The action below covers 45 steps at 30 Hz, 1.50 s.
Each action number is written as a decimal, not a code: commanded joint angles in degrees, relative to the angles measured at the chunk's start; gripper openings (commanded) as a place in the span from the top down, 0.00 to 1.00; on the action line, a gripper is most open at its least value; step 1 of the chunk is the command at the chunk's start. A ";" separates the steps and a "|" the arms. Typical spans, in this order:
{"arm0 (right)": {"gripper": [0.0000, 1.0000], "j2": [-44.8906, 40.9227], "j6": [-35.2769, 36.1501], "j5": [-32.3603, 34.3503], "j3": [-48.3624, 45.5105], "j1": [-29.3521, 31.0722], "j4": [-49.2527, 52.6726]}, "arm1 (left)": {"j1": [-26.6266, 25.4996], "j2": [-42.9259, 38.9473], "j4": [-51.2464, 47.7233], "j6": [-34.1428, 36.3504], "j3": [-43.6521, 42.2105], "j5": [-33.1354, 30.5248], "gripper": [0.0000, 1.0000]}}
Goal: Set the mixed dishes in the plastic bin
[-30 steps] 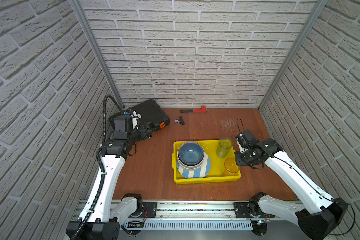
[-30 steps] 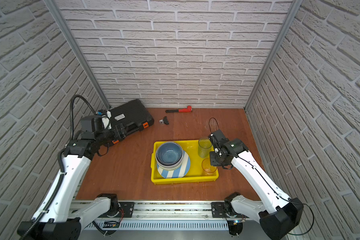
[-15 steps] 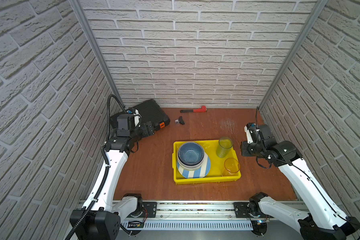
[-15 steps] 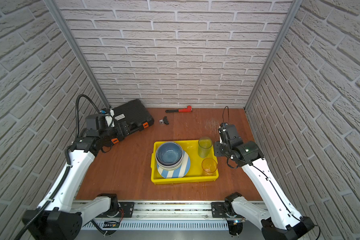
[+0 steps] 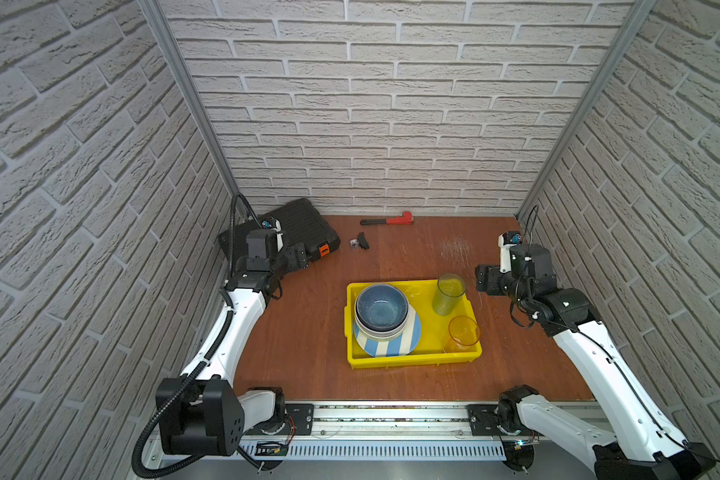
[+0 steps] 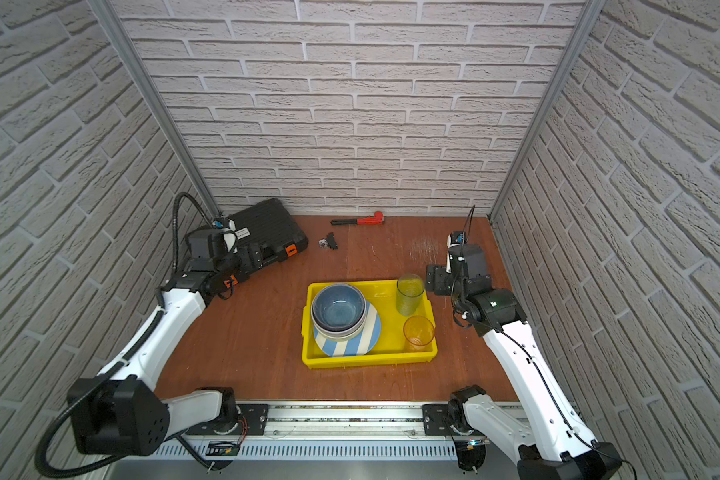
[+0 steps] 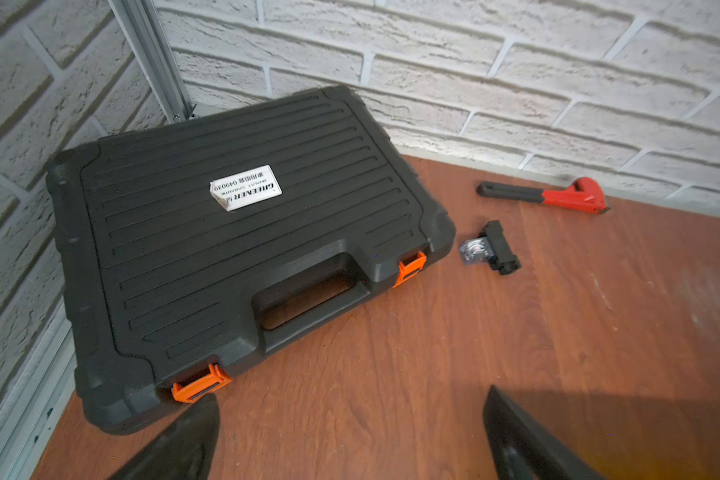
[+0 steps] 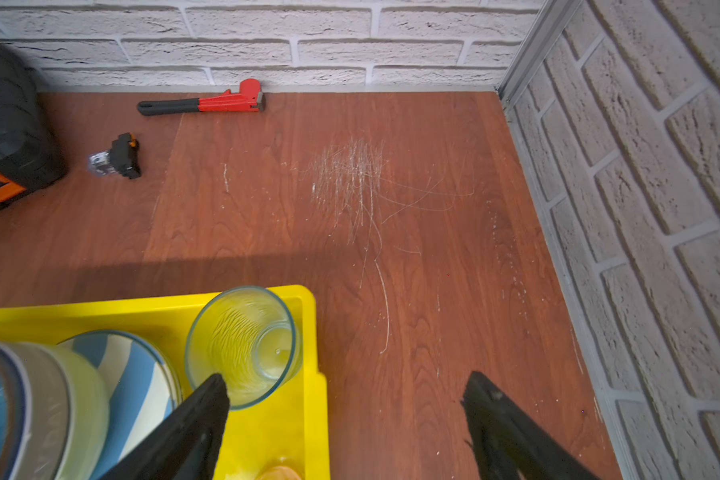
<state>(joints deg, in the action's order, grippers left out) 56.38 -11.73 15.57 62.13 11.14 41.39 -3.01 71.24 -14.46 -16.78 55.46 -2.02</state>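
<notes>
The yellow plastic bin [image 5: 412, 360] [image 6: 366, 359] stands mid-table. Inside it, a blue bowl [image 5: 381, 307] tops a stack of bowls on a blue-white striped plate [image 5: 395, 343]. At its right end stand a green tumbler [image 5: 447, 295] [image 8: 242, 345] and an orange tumbler [image 5: 462, 332]. My right gripper [image 5: 484, 284] [image 8: 346, 377] is open and empty, just right of the bin's far right corner [image 8: 308, 299]. My left gripper [image 5: 298, 257] [image 7: 352, 395] is open and empty over bare table beside the tool case.
A black ribbed tool case [image 5: 300, 228] [image 7: 225, 249] with orange latches lies at the back left. A red pipe wrench [image 5: 387, 219] [image 8: 208, 102] rests against the back wall. A small black part [image 5: 360, 242] [image 7: 493, 249] lies between them. Brick walls close three sides.
My right gripper has let go of the orange tumbler, opened, and drawn back out of the bin to its right. The left gripper opened slightly wider and shifted a little.
</notes>
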 commanded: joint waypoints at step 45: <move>0.00 22.98 7.69 -9.43 -42.88 -10.33 -86.60 | 7.06 18.79 67.32 10.68 -33.47 -1.92 0.02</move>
<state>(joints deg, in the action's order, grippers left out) 79.50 -5.41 12.05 17.80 0.03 -41.15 3.40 90.06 48.47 -6.22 21.50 -4.03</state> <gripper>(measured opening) 0.998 0.982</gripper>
